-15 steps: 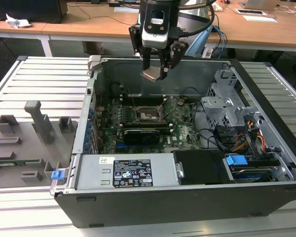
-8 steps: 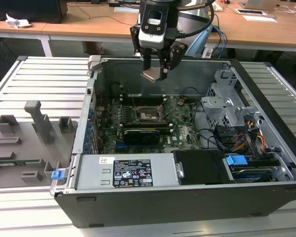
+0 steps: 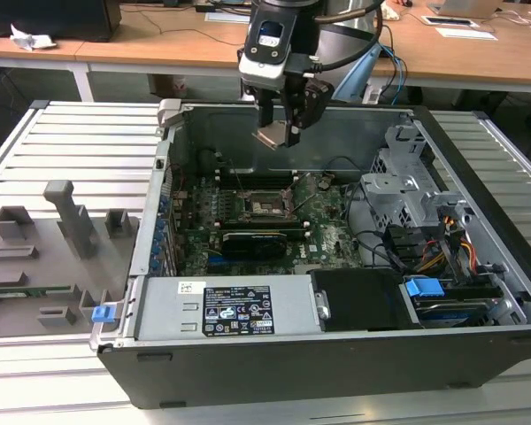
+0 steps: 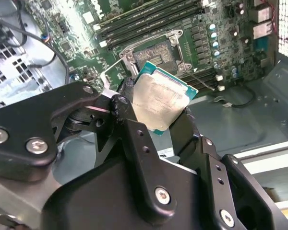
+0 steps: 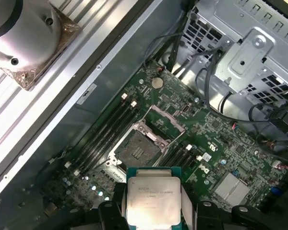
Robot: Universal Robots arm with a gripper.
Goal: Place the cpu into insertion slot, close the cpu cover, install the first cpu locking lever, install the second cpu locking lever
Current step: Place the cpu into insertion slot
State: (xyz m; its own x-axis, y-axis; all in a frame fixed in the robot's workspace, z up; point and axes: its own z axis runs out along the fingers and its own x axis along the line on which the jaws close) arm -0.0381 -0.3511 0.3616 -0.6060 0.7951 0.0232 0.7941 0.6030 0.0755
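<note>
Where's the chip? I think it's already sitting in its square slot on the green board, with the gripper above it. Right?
No. The first wrist view shows the insertion slot empty; the gripper holds the cpu above the green board.

In the second wrist view, the gripper's (image 4: 159,108) black body and jaws covered the lower part and side edges of the cpu (image 4: 158,96). The first wrist view's bottom edge cut off its near rim. In the exterior view, the insertion slot's (image 3: 264,205) inside was too small to tell.
</note>
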